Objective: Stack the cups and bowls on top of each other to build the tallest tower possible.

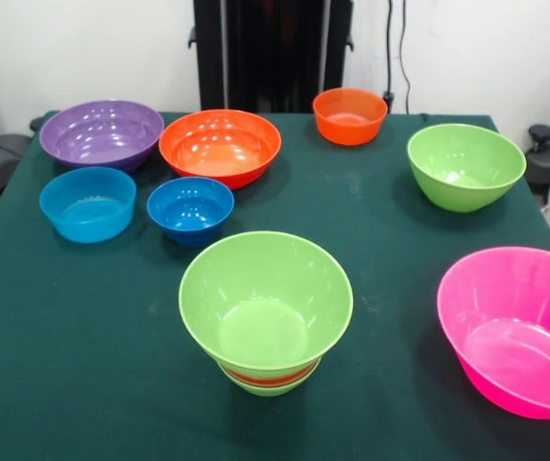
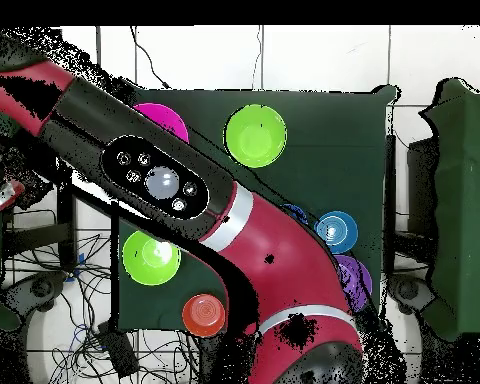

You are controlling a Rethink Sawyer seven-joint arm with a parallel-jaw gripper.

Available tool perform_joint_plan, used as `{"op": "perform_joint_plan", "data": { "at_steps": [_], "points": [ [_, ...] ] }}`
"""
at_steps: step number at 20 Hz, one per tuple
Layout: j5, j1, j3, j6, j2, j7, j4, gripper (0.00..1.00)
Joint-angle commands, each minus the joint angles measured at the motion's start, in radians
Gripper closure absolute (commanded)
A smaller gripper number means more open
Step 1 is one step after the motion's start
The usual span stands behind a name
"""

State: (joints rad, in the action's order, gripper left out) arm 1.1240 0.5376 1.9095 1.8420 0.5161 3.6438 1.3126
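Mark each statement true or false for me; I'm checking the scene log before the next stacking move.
1. The tower has a wide lime green plastic bowl on top, with an orange band beneath its rim. True.
2. The large glossy pink plastic bowl is stacked on the tower. False: it sits alone on the dark green tablecloth, apart from the tower.
3. The purple plastic bowl and the wide orange plastic bowl stand side by side at the table's far side in the front view. True.
4. The small orange plastic bowl holds a blue bowl. False: it is empty.
5. The front view shows the gripper above the tower. False: no gripper shows there.
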Motion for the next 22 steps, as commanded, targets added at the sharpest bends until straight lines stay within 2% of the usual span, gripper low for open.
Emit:
{"op": "perform_joint_plan", "data": {
  "at_steps": [1, 5, 10, 16, 22],
  "points": [
    [-0.034, -0.035, -0.298, -0.075, 0.052, 0.239, 0.106, 0.0],
    [-0.065, -0.051, -0.358, -0.118, 0.085, 0.225, 0.12, 0.0],
    [-0.106, -0.065, -0.428, -0.197, 0.12, 0.311, 0.144, 0.0],
    [-0.172, -0.083, -0.511, -0.296, 0.174, 0.274, 0.157, 0.0],
    [-0.221, -0.114, -0.596, -0.346, 0.223, 0.232, 0.155, 0.0]
  ]
}}
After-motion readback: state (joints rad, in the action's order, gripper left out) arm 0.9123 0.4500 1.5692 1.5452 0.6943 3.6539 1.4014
